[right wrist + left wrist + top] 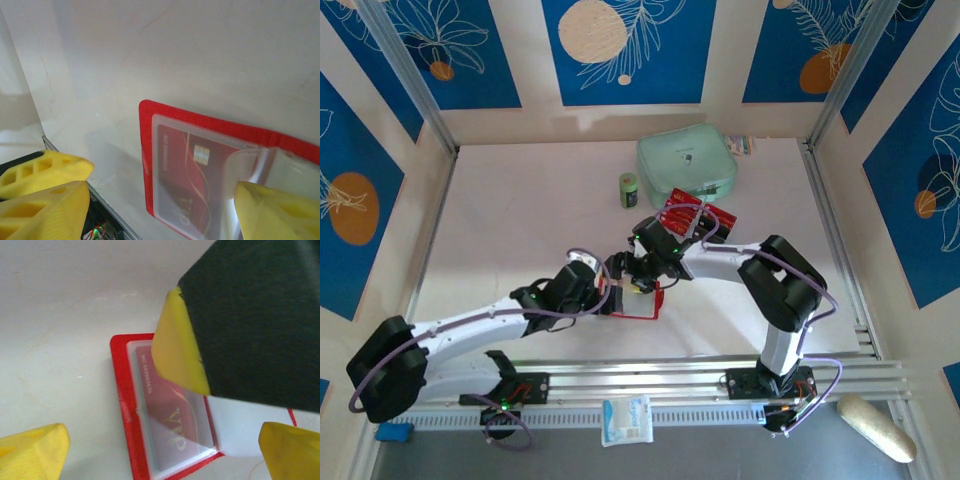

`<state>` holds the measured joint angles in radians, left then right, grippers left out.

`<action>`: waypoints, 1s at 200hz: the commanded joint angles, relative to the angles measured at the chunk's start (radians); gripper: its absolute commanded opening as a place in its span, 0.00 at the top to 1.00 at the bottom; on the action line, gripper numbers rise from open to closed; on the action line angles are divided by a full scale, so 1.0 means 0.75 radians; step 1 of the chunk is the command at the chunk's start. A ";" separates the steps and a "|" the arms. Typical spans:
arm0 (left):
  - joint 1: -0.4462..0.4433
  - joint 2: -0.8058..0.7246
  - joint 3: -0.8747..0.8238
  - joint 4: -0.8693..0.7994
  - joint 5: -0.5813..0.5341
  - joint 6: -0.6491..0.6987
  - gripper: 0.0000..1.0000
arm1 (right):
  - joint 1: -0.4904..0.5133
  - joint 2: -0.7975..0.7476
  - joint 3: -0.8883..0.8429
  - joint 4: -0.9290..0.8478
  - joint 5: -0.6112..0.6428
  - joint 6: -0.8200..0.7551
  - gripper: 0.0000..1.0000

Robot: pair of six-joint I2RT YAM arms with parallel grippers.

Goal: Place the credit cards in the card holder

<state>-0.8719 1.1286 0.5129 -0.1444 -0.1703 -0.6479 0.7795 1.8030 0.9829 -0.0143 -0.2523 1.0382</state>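
The red card holder (646,309) lies open on the white table at near centre. A red credit card (170,415) with gold lettering sits inside its clear pocket (195,172). More red and black credit cards (693,214) lie piled just in front of the mint pouch. My left gripper (617,291) hovers open at the holder's left edge, its yellow fingers (32,452) wide apart either side of the holder (124,405). My right gripper (648,272) is open right above the holder (150,150). A curled clear pocket flap (245,167) stands up beside its right finger (275,215).
A mint-green zip pouch (687,165) and a small green bottle (629,189) stand at the back. The right gripper's black body and yellow finger (177,347) crowd the left wrist view. A white packet (625,420) lies on the front rail.
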 commanded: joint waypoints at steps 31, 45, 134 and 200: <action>-0.007 -0.070 -0.060 -0.073 -0.065 -0.007 0.03 | 0.016 0.077 0.046 0.051 -0.047 0.085 0.23; -0.005 -0.080 -0.072 -0.071 -0.067 -0.007 0.02 | 0.016 0.081 0.048 0.057 -0.044 0.090 0.23; 0.006 0.053 -0.071 0.011 -0.103 0.018 0.01 | 0.015 0.079 0.017 0.065 -0.048 0.113 0.23; 0.015 0.155 -0.080 -0.001 -0.184 -0.006 0.00 | -0.002 0.023 0.015 0.061 -0.067 0.103 0.24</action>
<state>-0.8673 1.2411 0.4568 -0.1421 -0.2661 -0.6464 0.7837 1.8462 1.0019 0.0418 -0.2676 1.1126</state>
